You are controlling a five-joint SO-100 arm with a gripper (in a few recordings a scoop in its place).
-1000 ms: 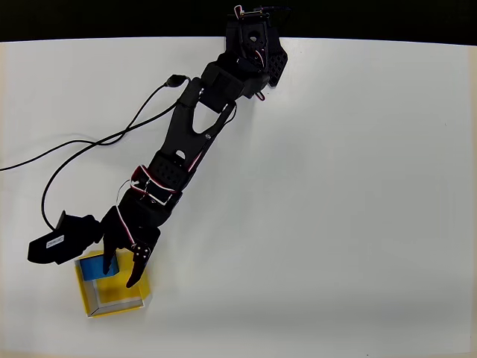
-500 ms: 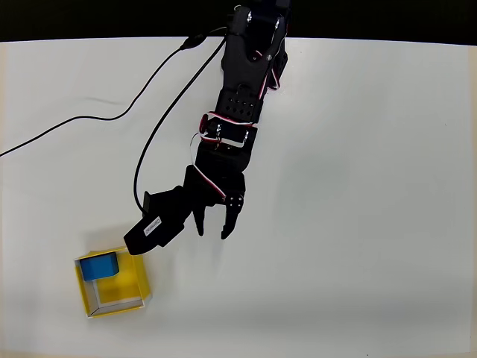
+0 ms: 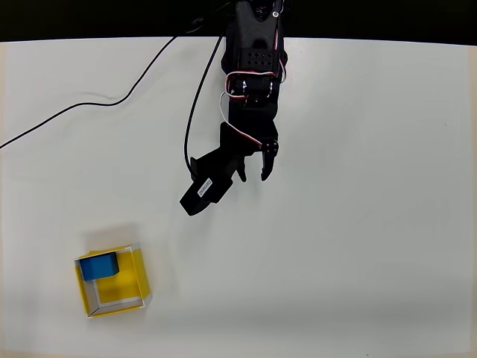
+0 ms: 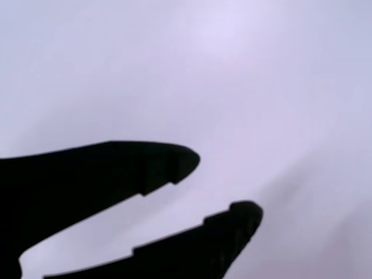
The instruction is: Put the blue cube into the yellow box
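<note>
We judge the task done: the blue cube (image 3: 99, 266) sits inside the yellow box (image 3: 134, 287), in its upper-left corner in the overhead view, touching the walls there. Our gripper (image 3: 253, 175) hangs well apart from the box over the bare desk (image 3: 373, 224), fingers spread and holding nothing (the wrist view agrees). We count one cube, one box, one gripper.

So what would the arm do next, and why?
Probably just fold back toward its base and stop. The blue cube already sits inside the yellow box, in its upper left corner in the overhead view. The gripper is open, holds nothing and is well clear of the box over the bare white table, so nothing seems left to carry.
</note>
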